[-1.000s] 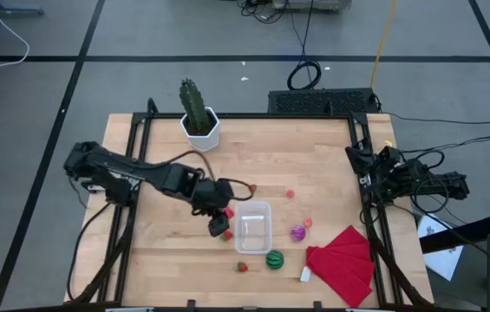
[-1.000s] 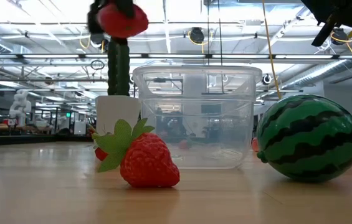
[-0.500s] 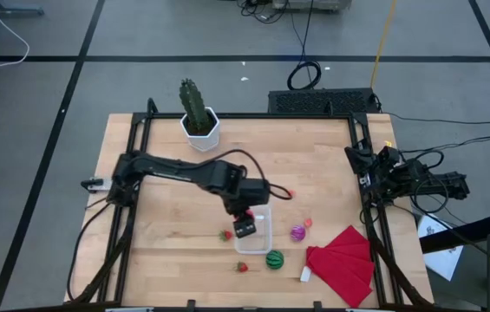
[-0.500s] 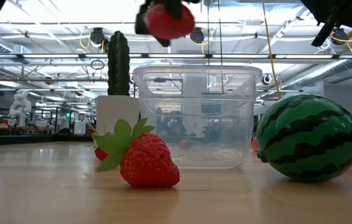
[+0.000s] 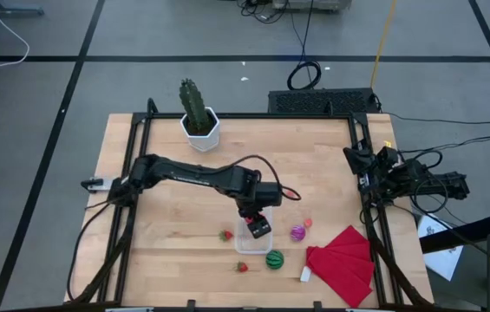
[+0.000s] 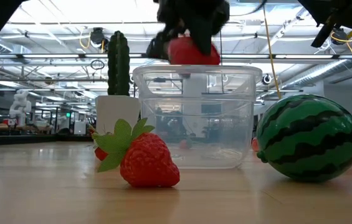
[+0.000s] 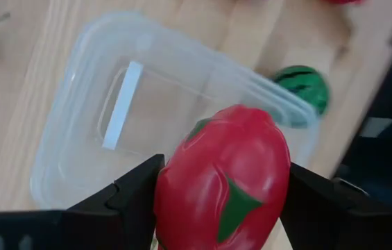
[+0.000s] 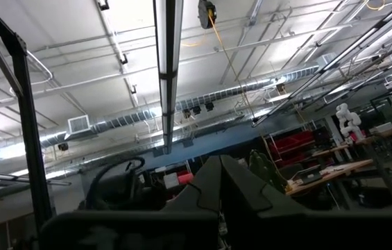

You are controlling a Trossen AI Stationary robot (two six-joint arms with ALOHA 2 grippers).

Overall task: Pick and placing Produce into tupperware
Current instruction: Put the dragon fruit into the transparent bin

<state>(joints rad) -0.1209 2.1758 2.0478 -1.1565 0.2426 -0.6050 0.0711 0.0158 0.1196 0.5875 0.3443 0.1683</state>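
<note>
My left gripper is shut on a red toy fruit with green patches and hangs over the clear tupperware. In the low view the fruit sits just above the tupperware's rim. The tupperware stands open and holds nothing I can see. On the table lie a strawberry, a second strawberry, a green striped ball, a purple piece and a small red bit. My right gripper waits, shut, at the table's right edge. My left gripper pinches the red fruit between its two fingers, one on each side of the fruit's body. It comes from above, pointing down. The fruit is lifted clear, over the tupperware's opening.
A cactus in a white pot stands near the far edge. A folded red cloth with a small white piece lies at the near right. A strawberry lies left of the tupperware.
My left gripper has carried the red fruit toward the table's right edge, from beside the tupperware's left side to over its opening, and has come down until the fruit is just above the rim. It has stayed shut on the fruit.
</note>
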